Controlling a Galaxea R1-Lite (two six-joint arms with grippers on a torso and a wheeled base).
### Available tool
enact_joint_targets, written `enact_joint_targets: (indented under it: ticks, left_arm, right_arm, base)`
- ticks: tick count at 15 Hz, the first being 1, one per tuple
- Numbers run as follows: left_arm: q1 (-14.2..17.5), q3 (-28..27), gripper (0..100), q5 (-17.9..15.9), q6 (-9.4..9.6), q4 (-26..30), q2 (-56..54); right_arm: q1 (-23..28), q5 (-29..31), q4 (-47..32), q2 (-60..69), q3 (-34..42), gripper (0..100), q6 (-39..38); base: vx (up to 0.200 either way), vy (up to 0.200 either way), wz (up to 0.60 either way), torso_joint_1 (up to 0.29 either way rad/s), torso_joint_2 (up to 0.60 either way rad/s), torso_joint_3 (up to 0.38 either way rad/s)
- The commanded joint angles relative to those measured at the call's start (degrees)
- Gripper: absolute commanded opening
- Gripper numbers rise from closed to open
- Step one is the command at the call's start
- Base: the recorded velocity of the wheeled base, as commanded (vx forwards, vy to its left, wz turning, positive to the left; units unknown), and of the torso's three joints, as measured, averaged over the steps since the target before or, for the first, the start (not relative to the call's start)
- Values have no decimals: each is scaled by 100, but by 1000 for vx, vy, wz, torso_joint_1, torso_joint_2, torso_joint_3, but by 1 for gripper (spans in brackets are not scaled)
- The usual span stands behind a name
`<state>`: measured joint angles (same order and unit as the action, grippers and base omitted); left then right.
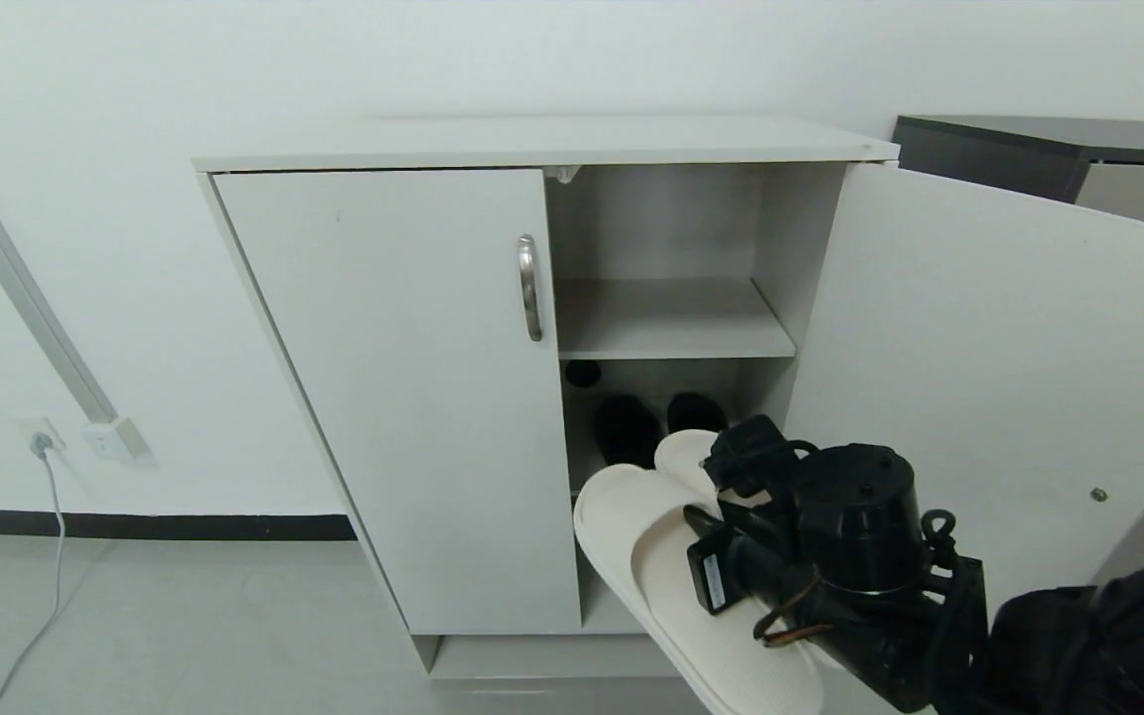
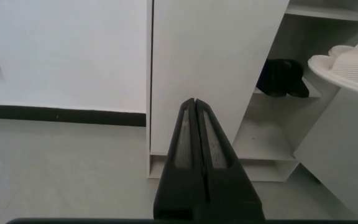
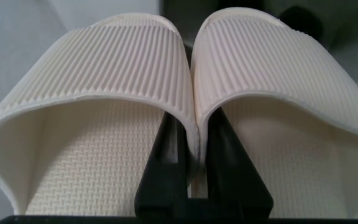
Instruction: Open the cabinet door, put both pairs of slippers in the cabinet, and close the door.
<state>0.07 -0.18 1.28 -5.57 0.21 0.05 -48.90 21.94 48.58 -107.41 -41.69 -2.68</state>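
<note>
A white cabinet (image 1: 393, 397) stands against the wall, its left door closed and its right door (image 1: 1009, 377) swung wide open. A black pair of slippers (image 1: 653, 421) rests on the lower shelf inside; the same black pair (image 2: 283, 78) appears in the left wrist view. My right gripper (image 3: 193, 163) is shut on the inner edges of the white pair of slippers (image 1: 676, 566), held side by side in front of the cabinet opening, toes toward it. The ribbed white straps (image 3: 129, 68) fill the right wrist view. My left gripper (image 2: 195, 106) is shut and empty, held off the floor facing the closed left door.
The upper shelf (image 1: 671, 323) is bare. A metal handle (image 1: 529, 288) sits on the closed left door. A wall socket with a cable (image 1: 41, 442) is at the lower left. A dark grey unit (image 1: 1049, 154) stands to the right behind the open door. Grey floor (image 1: 185, 626) lies in front.
</note>
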Motion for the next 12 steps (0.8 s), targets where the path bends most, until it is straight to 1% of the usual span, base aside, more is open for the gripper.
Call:
enact_joint_targets:
  ticks: [1, 2, 4, 5, 6, 7, 8, 9, 12]
  left_arm:
    - [1, 1, 0, -5, 3, -3, 4]
    - [1, 1, 0, -5, 3, -3, 4]
    - [1, 1, 0, -5, 3, -3, 4]
    - [1, 1, 0, -5, 3, -3, 4]
    - [1, 1, 0, -14, 3, -3, 4]
    - [1, 1, 0, -14, 3, -3, 4]
    - [1, 1, 0, -14, 3, -3, 4]
    - [1, 1, 0, -14, 12, -3, 4]
    - [1, 1, 0, -14, 3, -3, 4]
  right_arm:
    - [-173, 724, -305, -623, -990, 0, -312]
    - [-243, 926, -780, -790, -1544, 0, -602]
    - [-331, 1655, -2335, -992, -2862, 0, -1270]
    - [-366, 1822, -2995, -1027, -3469, 0, -1621]
    - [-375, 1866, -3926, -992, -4172, 0, -1991]
    - [-375, 1928, -4647, -957, -4681, 0, -2193]
    - [-375, 1998, -4963, -948, -4901, 0, -2254]
    - [-349, 2262, -5429, -975, -5358, 0, -2245]
    - [-270, 2350, -5359, -975, -5437, 0, -1911]
  base:
    - [0, 0, 0, 2, 61, 41]
    - [0, 0, 0, 0, 0, 0]
    - [0, 0, 0, 0, 0, 0]
    - [0, 0, 0, 0, 0, 0]
    - [0, 0, 0, 0, 0, 0]
    - [0, 0, 0, 0, 0, 0]
    - [0, 0, 0, 0, 0, 0]
    - [0, 0, 0, 0, 0, 0]
    - [0, 0, 0, 0, 0, 0]
